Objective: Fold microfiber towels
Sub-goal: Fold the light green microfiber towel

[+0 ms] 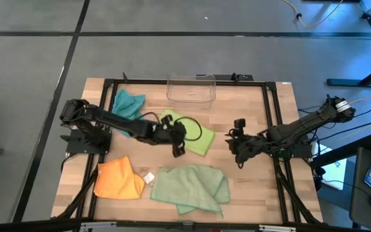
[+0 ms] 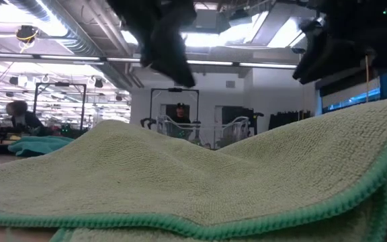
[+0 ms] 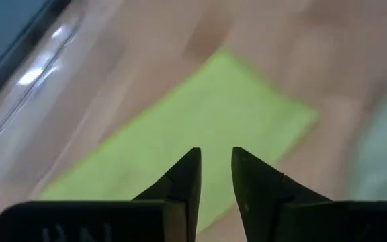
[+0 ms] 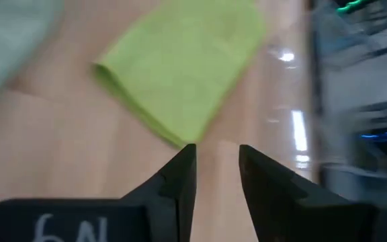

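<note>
**Left gripper hovers over the lime towel**

Left gripper hangs over the lime towel's near left edge, fingers slightly apart, holding nothing. We see the right gripper just off its right edge over bare surface, parted slightly wider and empty. We judge the left arm nearer. Nearest lies the sage towel, filling the low view; orange beside it, teal farthest.

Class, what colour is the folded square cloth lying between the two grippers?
Lime green cloth; the right wrist view shows it best.
</note>
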You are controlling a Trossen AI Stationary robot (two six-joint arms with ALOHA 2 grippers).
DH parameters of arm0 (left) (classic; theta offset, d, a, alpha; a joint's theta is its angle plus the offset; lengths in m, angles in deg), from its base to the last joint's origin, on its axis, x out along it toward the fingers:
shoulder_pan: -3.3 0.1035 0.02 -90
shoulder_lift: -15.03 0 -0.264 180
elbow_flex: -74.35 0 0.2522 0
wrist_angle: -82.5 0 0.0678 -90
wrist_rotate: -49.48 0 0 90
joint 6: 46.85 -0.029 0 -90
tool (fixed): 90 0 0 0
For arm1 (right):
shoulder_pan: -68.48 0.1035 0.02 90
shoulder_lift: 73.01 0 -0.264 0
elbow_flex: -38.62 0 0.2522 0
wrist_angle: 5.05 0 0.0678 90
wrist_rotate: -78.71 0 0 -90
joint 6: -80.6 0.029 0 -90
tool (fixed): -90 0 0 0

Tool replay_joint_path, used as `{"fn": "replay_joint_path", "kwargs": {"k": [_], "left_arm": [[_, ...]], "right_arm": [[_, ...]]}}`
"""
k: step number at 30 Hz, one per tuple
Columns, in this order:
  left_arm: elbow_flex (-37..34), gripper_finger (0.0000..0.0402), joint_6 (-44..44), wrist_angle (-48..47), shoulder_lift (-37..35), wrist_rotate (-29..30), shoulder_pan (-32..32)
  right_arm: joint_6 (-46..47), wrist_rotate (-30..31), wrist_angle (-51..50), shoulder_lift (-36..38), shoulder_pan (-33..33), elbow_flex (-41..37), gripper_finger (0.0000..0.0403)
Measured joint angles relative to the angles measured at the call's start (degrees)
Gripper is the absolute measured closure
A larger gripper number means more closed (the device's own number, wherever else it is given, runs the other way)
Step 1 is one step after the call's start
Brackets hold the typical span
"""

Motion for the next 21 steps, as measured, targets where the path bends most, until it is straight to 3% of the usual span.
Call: {"fn": "replay_joint_path", "kwargs": {"k": [5, 10, 16, 21], "left_arm": [[-0.02, 0.0324, -9.85, 9.77, 0.15, 2.08, -2.79], [0.00, 0.0316, -6.87, 16.35, 0.11, 0.67, -3.59], [0.00, 0.0259, -2.35, 16.80, 1.16, -0.96, -3.54], [0.00, 0.0200, -2.53, 21.06, 2.81, -2.45, -3.01]], "right_arm": [[-0.41, 12.03, 1.34, -0.02, -1.08, 0.02, 0.0279], [2.45, 15.94, 1.28, -0.02, -2.61, 0.02, 0.0219], [7.65, 14.81, 1.48, -0.02, -3.19, 0.02, 0.0121], [12.77, 11.20, 1.39, -0.02, -3.17, 0.02, 0.0092]]}}
